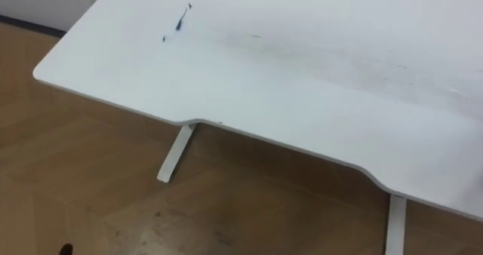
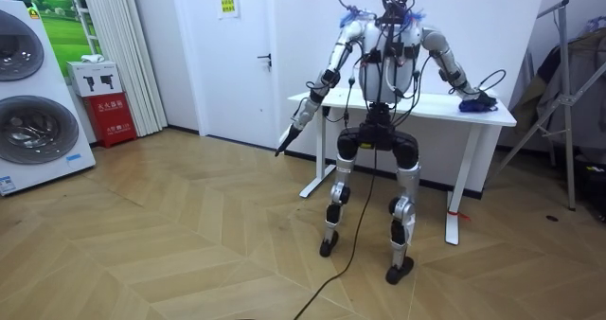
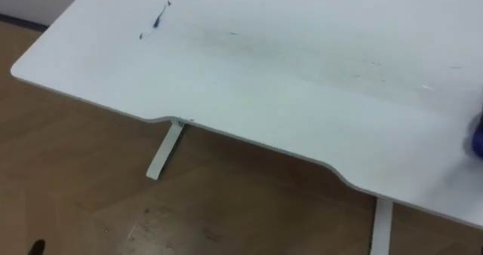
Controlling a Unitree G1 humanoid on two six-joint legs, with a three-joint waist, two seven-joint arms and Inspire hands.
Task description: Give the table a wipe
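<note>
White table (image 1: 302, 89), dark marks (image 1: 181, 21); left hand (image 2: 287, 138) straight-fingered beside it, right hand (image 2: 468, 93) on blue cloth (image 2: 485, 103), grip unclear.

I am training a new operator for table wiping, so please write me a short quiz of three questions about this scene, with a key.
1. True or false: the dark marks lie near the right end of the table.
2. What colour is the cloth on the table? A red, B blue, C yellow.
3. Fill in: the cloth lies at the robot's ____ hand.
Key: 1 false, they lie toward the left end. 2 B. 3 right: the right hand is at the cloth, while the left hand hangs beside the table's left end.
</note>
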